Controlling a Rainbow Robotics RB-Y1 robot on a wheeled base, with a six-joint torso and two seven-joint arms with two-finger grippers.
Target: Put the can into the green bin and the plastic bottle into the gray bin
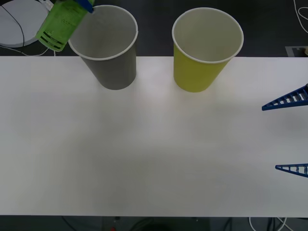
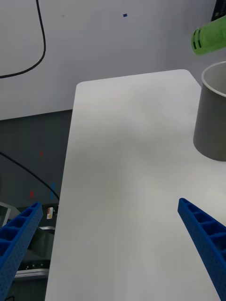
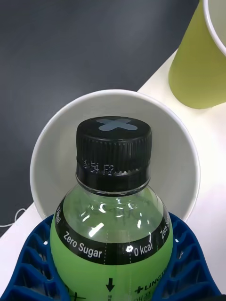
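My left gripper [image 3: 113,277] has the plastic bottle [image 3: 111,211] clamped, blue ribbed fingers [image 3: 28,263] wrapped around both sides of the body. Wrist cam looks down the bottle: black cap points into the open mouth of the gray bin [image 3: 47,155], cap end over the white interior, not touching anything I can see. Label reads "Zero Sugar" and "0 kcal".

From the front cam the bottle [image 1: 60,24] hangs tilted in the air at the far left, its base sticking out past the gray bin's [image 1: 115,67] left rim, above table level. A bit of blue finger shows at its upper end.

Gray bin stands upright on the white table [image 1: 144,154] at the far edge, left of centre. Green bin [image 1: 199,72] upright just to its right, a clear gap between the two, not touching. Both look empty as far as I can see into them.

Right gripper [image 1: 288,134] sits at the right edge over the table, fingers spread wide, holding nothing. Its wrist cam shows bare table between the fingers [image 2: 207,235], with the gray bin and the bottle's base farther off.
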